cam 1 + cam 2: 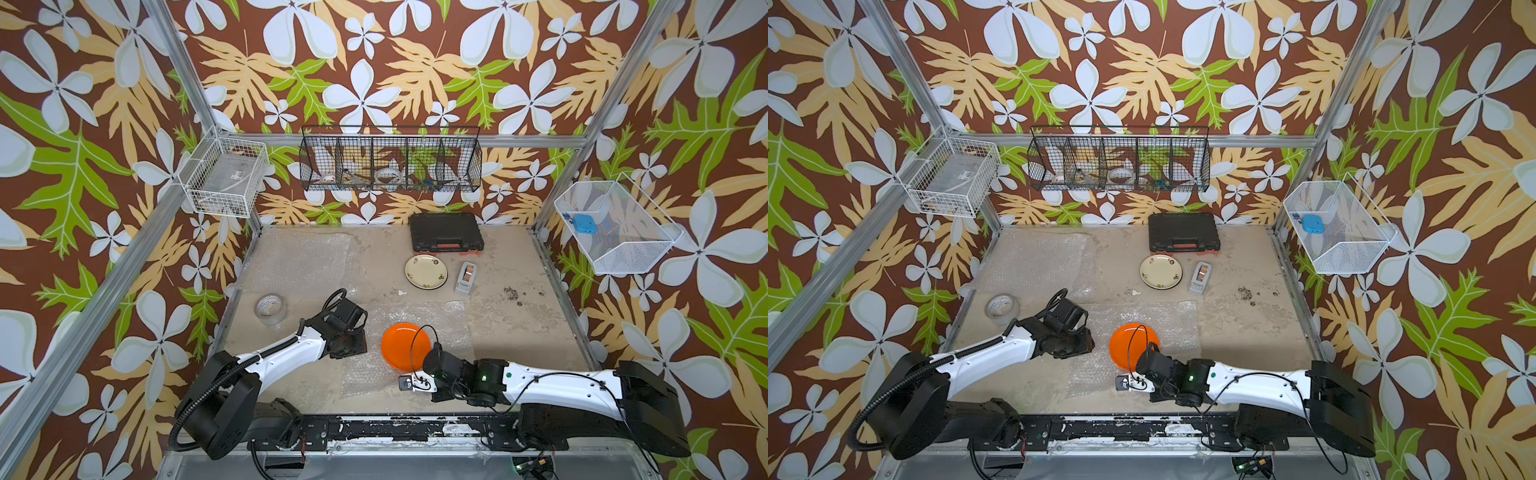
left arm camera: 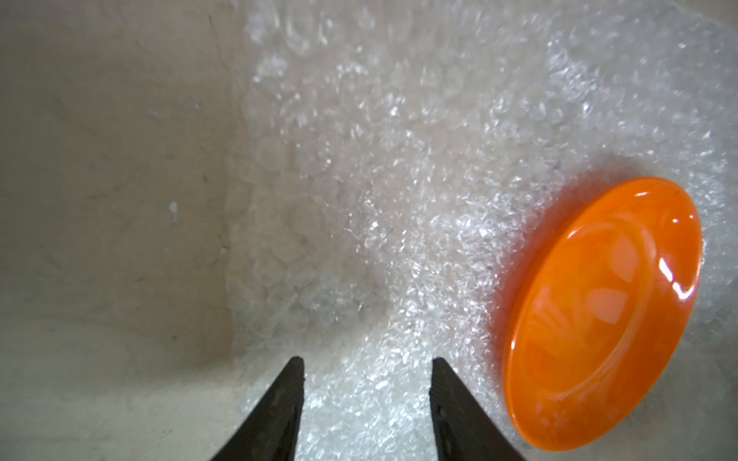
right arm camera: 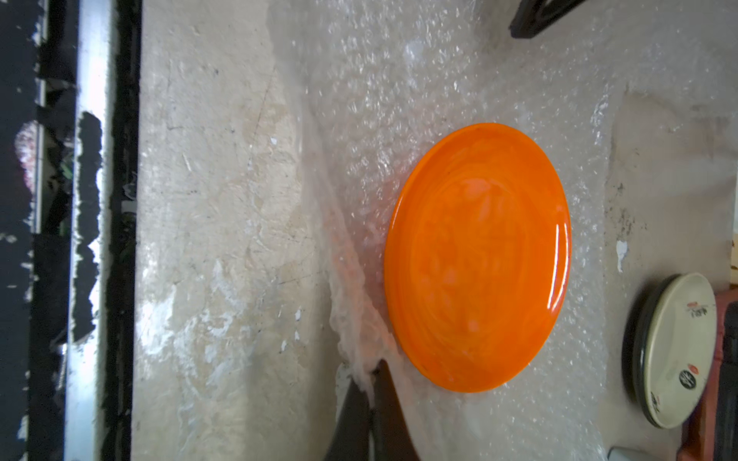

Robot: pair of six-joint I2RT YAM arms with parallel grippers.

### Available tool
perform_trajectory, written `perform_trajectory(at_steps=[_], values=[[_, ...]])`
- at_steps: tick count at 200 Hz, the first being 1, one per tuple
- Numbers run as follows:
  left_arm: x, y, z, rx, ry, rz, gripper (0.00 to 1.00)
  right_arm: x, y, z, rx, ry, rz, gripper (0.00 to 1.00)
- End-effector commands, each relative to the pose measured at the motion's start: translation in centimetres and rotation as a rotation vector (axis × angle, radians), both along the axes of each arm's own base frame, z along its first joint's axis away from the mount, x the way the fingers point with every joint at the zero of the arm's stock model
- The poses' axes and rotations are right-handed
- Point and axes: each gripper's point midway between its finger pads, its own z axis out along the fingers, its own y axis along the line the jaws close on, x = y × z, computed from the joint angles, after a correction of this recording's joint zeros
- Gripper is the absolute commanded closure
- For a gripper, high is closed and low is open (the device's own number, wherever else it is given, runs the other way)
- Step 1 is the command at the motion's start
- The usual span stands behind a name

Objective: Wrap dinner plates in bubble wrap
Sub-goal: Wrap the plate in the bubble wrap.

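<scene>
Start at the left of a top view. Your left gripper (image 2: 367,361) hangs over the left part of the bubble wrap (image 1: 440,320), jaws apart and holding nothing. The orange plate (image 1: 401,347) lies to its right, near but not touching.

The plate sits flat on that sheet in the lower centre of the desk (image 1: 519,332), with wrap showing around it.

At the plate's lower right rim, your right gripper (image 3: 372,371) is closed on the sheet's edge, pinching up a ridge of wrap just beside the rim. So the right arm is the one placed to fold. The plate lies up and to the left of its grip, and I judge the pull should carry that edge over the plate toward the left gripper.

The cream plate (image 1: 426,272) sits well apart, upper centre, unwrapped.
</scene>
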Motion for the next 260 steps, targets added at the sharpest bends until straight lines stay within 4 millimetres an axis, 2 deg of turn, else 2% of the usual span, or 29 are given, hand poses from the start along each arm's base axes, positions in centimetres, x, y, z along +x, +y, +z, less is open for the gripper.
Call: perform_trajectory(at_steps=[1,20,36,54,83,117,132,166,188,223,260], values=[[0.8,0.6,1.7,0.038,-0.045,0.006,0.48,0.4,0.9,0.6,0.061,0.082,-0.039,1.00],[1.3,0.7,4.4,0.046,-0.088,-0.007,0.49,1.1,1.6,1.4,0.131,0.170,-0.089,1.00],[1.8,-0.2,7.0,0.006,-0.129,-0.048,0.51,1.4,2.2,1.7,0.184,0.279,-0.131,1.00],[1.5,-1.2,8.9,-0.045,-0.138,-0.088,0.54,2.2,2.3,1.8,0.221,0.398,-0.206,1.00],[0.1,-3.5,10.3,-0.138,-0.135,-0.143,0.62,5.3,1.3,1.4,0.290,0.565,-0.412,1.00],[-1.6,-6.8,10.8,-0.178,-0.122,-0.209,0.68,7.2,0.6,0.3,0.341,0.785,-0.598,1.00],[-2.2,-8.7,10.5,-0.196,-0.106,-0.245,0.70,8.3,0.1,-0.3,0.376,0.860,-0.702,1.00],[-4.0,-12.8,9.1,-0.252,-0.056,-0.309,0.76,9.2,0.1,-0.6,0.470,1.030,-0.847,1.00],[-3.7,-13.8,7.2,-0.237,-0.028,-0.304,0.78,9.2,0.4,-0.6,0.495,1.085,-0.896,1.00],[-2.2,-15.2,6.3,-0.225,-0.044,-0.304,0.80,9.1,0.4,-0.8,0.509,1.166,-0.989,1.00],[-1.5,-15.4,2.6,-0.139,-0.006,-0.308,0.82,9.9,-0.8,-0.5,0.555,1.169,-1.060,1.00]])
